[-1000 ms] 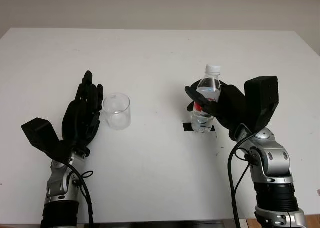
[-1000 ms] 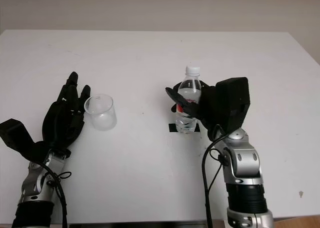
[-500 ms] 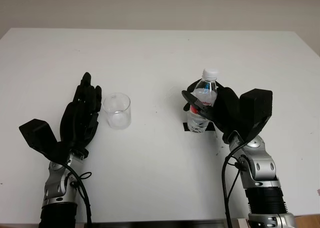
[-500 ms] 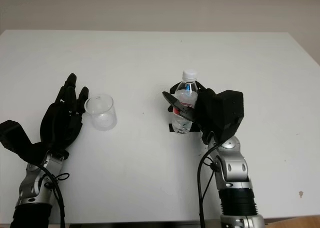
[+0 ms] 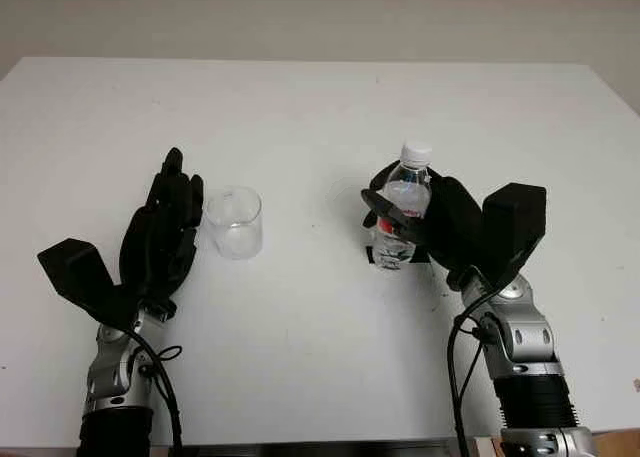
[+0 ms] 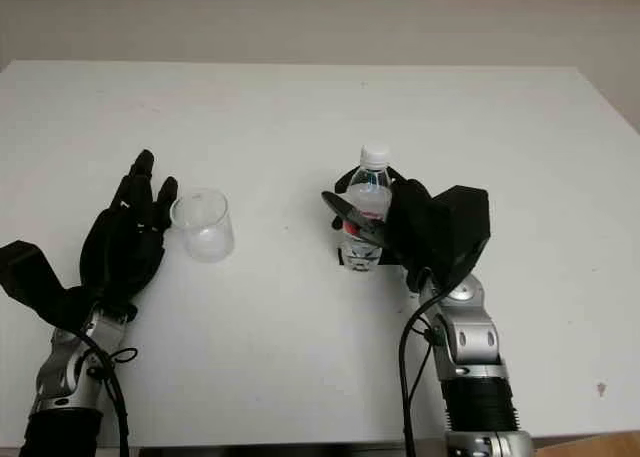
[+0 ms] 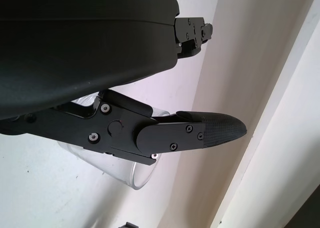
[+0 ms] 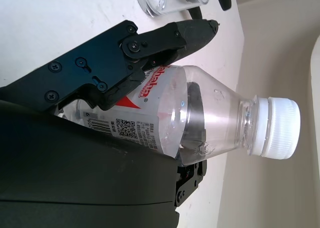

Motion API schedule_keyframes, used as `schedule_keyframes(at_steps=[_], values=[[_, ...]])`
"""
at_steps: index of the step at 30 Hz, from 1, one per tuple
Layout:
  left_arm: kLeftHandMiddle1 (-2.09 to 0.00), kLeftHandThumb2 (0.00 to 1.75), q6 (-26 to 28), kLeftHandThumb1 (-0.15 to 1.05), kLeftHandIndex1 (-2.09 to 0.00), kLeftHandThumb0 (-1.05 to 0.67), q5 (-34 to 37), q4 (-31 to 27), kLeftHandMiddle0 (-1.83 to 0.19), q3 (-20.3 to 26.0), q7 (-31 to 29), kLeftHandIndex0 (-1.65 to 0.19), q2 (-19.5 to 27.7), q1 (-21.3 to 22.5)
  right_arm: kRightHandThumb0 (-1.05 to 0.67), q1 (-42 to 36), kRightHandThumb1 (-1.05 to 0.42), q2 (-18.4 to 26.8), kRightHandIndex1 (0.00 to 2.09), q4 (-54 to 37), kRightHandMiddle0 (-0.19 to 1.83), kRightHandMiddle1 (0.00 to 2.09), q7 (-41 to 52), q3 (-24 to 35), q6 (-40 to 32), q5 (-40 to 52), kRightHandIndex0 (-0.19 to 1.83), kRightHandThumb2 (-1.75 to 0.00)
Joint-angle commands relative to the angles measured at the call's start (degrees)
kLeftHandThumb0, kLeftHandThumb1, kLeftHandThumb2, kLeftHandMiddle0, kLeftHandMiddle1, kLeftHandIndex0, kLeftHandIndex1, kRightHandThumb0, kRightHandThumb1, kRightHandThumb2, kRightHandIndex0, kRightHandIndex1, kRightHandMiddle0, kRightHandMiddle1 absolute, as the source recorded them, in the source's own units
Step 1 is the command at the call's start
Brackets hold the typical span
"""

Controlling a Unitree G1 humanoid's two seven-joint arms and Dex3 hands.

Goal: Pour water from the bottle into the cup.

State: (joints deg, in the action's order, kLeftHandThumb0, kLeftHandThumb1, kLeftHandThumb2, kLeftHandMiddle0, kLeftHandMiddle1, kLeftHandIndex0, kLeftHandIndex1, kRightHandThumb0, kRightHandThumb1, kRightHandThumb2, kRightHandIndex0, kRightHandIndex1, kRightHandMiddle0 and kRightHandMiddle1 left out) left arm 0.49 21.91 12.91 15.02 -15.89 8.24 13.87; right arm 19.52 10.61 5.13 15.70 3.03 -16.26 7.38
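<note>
1. The right hand [image 5: 425, 222] is wrapped around the bottle [image 5: 400, 209], fingers [image 8: 150, 41] curled across the red-and-white label and the palm shell behind it.
2. The bottle stands nearly upright in that grip, tilted slightly. Its white cap [image 5: 415, 154] is on and pokes out above the fingers.
3. The bottle's base sits at a black mark [image 5: 375, 259] on the table [image 5: 320, 107]; I cannot tell whether the base touches the surface.
4. Water shows in the lower part of the bottle, below the curled fingers.
5. The left hand [image 5: 165, 232] holds nothing and is open, just beside the cup [image 5: 233, 222].
6. The cup is clear and upright on the table, on the inner side of the left hand, near its fingertips. Whether a finger touches the glass cannot be told from the head views.
7. In the left wrist view one finger [image 7: 215, 130] reaches across in front of the cup's rim [image 7: 142, 175].
8. Cup and bottle are well apart, with bare white table between the two hands.
</note>
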Motion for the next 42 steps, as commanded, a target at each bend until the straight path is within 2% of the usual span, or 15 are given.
schedule_keyframes(at_steps=[1,2,4,5,8,9,10,12,15,19,23,27,30,32,42], values=[[-0.05,0.42,-0.24,1.05,-0.06,-0.70,-0.12,-0.76,0.08,0.16,-0.30,0.06,0.54,0.31,-0.55,-0.72,-1.05,1.15,2.09,-1.57,0.99,2.09,0.44,-0.04,-1.18,0.11,1.40,-0.22],[-0.05,0.42,-0.15,1.05,-0.06,-0.70,-0.10,-0.79,0.08,0.16,-0.27,0.06,0.55,0.32,-0.59,-0.70,-1.05,1.27,2.09,-1.85,0.92,2.09,0.63,0.10,-1.92,0.36,1.30,-0.16],[-0.05,0.42,0.01,1.05,-0.06,-0.71,0.12,-0.86,0.08,0.21,-0.32,0.07,0.52,0.33,-0.64,-0.98,-0.99,1.21,2.09,-3.04,0.48,2.09,0.76,0.65,-3.65,1.32,0.93,-0.07],[-0.05,0.42,0.15,1.05,-0.06,-0.70,0.25,-0.91,0.08,0.24,-0.34,0.07,0.51,0.32,-0.66,-1.20,-0.96,1.29,2.09,-3.55,0.33,2.08,0.87,0.73,-4.05,1.56,0.76,-0.06],[-0.05,0.41,0.22,1.05,-0.06,-0.70,0.21,-1.03,0.08,0.26,-0.11,0.06,0.50,0.27,-0.73,-1.91,-0.90,2.61,2.05,-4.56,0.00,1.90,2.44,0.12,-3.91,1.41,0.02,-0.05],[-0.05,0.41,0.20,1.05,-0.06,-0.70,0.29,-0.96,0.08,0.31,-0.17,0.07,0.50,0.29,-0.76,-2.12,-0.88,3.27,1.86,-4.96,-0.09,1.77,2.90,-0.29,-3.90,0.90,-0.10,-0.05],[-0.05,0.41,0.20,1.05,-0.05,-0.70,0.33,-0.94,0.08,0.34,-0.18,0.07,0.50,0.32,-0.79,-2.31,-0.88,3.89,1.72,-5.24,-0.13,1.69,3.40,-0.64,-3.71,0.46,-0.15,-0.05],[-0.05,0.41,0.30,1.05,-0.06,-0.70,0.52,-0.94,0.08,0.42,-0.20,0.07,0.46,0.35,-0.82,-2.59,-0.87,4.91,1.34,-5.55,-0.18,1.44,4.58,-1.04,-3.34,0.14,-0.18,-0.05],[-0.05,0.41,0.01,1.05,-0.06,-0.71,0.18,-0.70,0.08,0.25,-0.40,0.07,0.70,0.39,-0.87,-3.12,-0.86,5.67,0.98,-6.89,-0.19,1.16,5.61,-0.99,-4.29,0.60,-0.19,-0.05],[-0.06,0.41,0.09,1.05,-0.06,-0.71,0.09,-0.63,0.07,0.26,-0.14,0.06,0.63,0.50,-0.84,-3.95,-0.84,5.60,0.63,-7.76,-0.19,0.90,6.33,-0.26,-4.76,1.94,-0.19,-0.05],[-0.05,0.42,0.10,1.05,-0.05,-0.70,0.43,-0.26,0.08,0.38,-0.60,0.07,0.74,0.71,-0.78,-4.65,-0.84,6.02,0.38,-7.57,-0.14,0.61,7.21,-0.23,-2.92,2.10,-0.17,-0.05],[-0.05,0.42,-0.22,1.05,-0.05,-0.71,0.19,0.05,0.07,0.34,-0.55,0.07,0.79,0.89,-0.83,-5.19,-0.85,7.03,0.10,-7.81,-0.13,0.30,8.18,-0.77,-1.88,1.29,-0.18,-0.06],[-0.05,0.41,-0.08,1.05,-0.05,-0.71,0.40,0.04,0.07,0.37,-0.60,0.07,0.76,0.92,-0.91,-5.40,-0.87,8.12,0.01,-7.05,-0.18,0.07,10.60,-0.98,-0.27,1.64,-0.19,-0.06],[-0.05,0.41,0.01,1.05,-0.06,-0.70,0.59,0.07,0.07,0.48,-0.53,0.06,0.65,0.96,-0.96,-5.71,-0.88,8.54,0.00,-6.73,-0.19,0.01,11.73,-1.04,0.81,1.73,-0.19,-0.06],[-0.05,0.42,-0.28,1.05,-0.05,-0.71,0.22,0.75,0.09,0.30,-0.95,0.08,0.93,1.49,-1.05,-9.16,-0.89,5.13,0.00,-4.12,-0.19,0.00,2.88,-3.01,14.68,-6.29,-0.19,-0.06]])
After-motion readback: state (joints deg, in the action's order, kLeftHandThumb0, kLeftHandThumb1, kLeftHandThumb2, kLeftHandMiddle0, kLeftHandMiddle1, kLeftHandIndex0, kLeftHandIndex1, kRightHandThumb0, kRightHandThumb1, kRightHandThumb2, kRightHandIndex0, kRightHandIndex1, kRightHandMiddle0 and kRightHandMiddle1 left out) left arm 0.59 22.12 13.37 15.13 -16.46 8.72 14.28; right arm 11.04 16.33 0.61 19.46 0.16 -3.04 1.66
